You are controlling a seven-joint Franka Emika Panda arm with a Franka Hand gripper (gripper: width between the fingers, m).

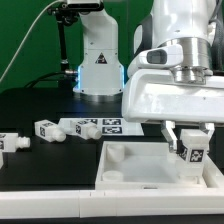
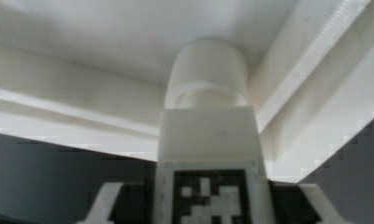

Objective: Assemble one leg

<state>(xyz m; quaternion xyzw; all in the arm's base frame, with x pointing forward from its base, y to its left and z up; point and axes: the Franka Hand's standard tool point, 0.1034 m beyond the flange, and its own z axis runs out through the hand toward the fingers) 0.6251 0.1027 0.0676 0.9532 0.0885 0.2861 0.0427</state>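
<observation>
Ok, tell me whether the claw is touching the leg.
Touching. In the exterior view the leg sits pinched between the fingers of the claw. The wrist view shows them flanking its tagged end with no gap.

The small white square-sectioned plastic leg (image 2: 210, 120), tag blurred, runs off the wrist view's edge. At the exterior view's left, a second white tagged leg (image 1: 9, 144) is cropped.
</observation>
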